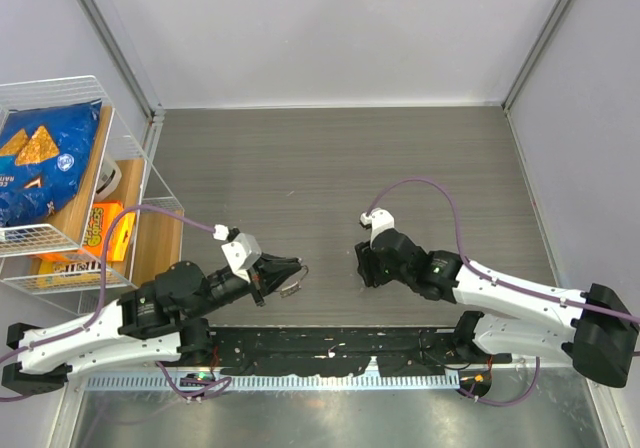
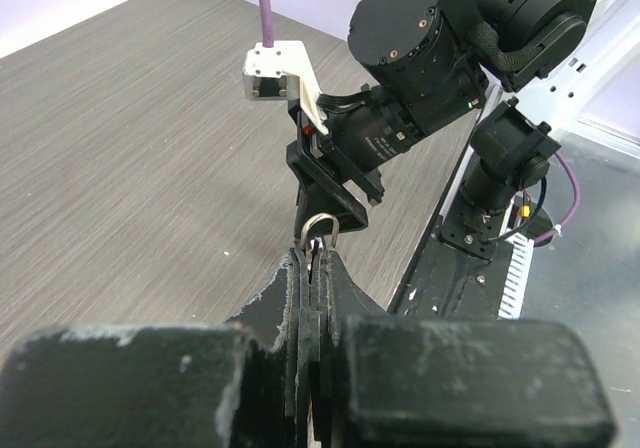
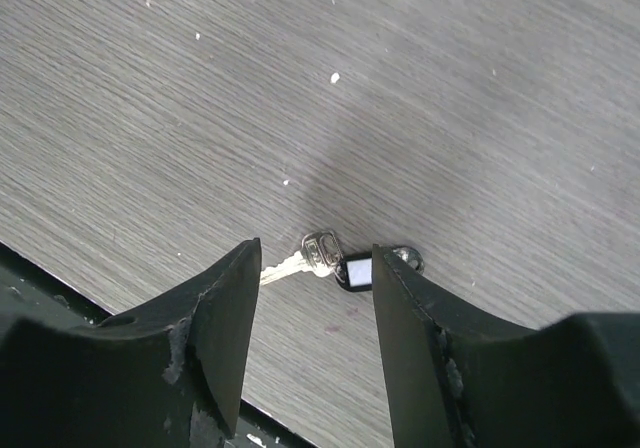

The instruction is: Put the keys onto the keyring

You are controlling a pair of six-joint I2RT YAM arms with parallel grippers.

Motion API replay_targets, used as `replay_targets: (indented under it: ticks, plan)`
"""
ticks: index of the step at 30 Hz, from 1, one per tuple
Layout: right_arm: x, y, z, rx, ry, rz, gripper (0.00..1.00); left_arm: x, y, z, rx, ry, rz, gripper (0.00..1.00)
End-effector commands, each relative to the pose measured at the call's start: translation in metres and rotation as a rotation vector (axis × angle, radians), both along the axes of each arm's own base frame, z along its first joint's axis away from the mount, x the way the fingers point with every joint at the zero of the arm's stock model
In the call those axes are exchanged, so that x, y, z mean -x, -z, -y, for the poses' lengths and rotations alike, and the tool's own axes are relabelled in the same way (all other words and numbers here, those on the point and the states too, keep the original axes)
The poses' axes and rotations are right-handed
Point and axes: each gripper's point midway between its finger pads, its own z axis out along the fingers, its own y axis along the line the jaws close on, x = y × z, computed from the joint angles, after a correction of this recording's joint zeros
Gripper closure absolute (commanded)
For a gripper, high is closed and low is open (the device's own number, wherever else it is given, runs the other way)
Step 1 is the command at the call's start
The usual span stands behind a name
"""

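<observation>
The table point(image 3: 450, 88) is matt grey with a fine wood grain, the keys point(image 3: 318, 253) are shiny silvery metal, one with a glossy black head that looks like plastic, the keyring point(image 2: 320, 230) is thin bright metal wire, and the right gripper point(image 3: 314, 258) has matt black fingers point(image 3: 215, 318) with rough, whitish scuffed edges.

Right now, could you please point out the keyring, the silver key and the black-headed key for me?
keyring point(image 2: 320, 217): left wrist view, top of its wire loop.
silver key point(image 3: 319, 249): right wrist view, its round head.
black-headed key point(image 3: 355, 270): right wrist view, its black head.
</observation>
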Motion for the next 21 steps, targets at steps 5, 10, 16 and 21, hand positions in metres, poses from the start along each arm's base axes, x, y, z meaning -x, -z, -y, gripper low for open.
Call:
replay_targets:
  ticks: [5, 10, 16, 21]
  plan:
    - [0.013, 0.029, 0.012, 0.01, 0.081, -0.1, 0.5, 0.002, -0.012, 0.006, 0.05, 0.02, 0.003, 1.0]
    - [0.019, 0.045, 0.014, 0.033, 0.079, -0.138, 0.51, 0.002, -0.013, 0.008, 0.046, 0.021, 0.004, 1.0]
    - [0.017, 0.052, 0.011, 0.046, 0.069, -0.145, 0.52, 0.001, -0.011, 0.01, 0.039, 0.02, 0.005, 1.0]
    - [0.013, 0.053, 0.007, 0.054, 0.064, -0.135, 0.57, 0.0, -0.011, 0.009, 0.04, 0.015, 0.008, 1.0]
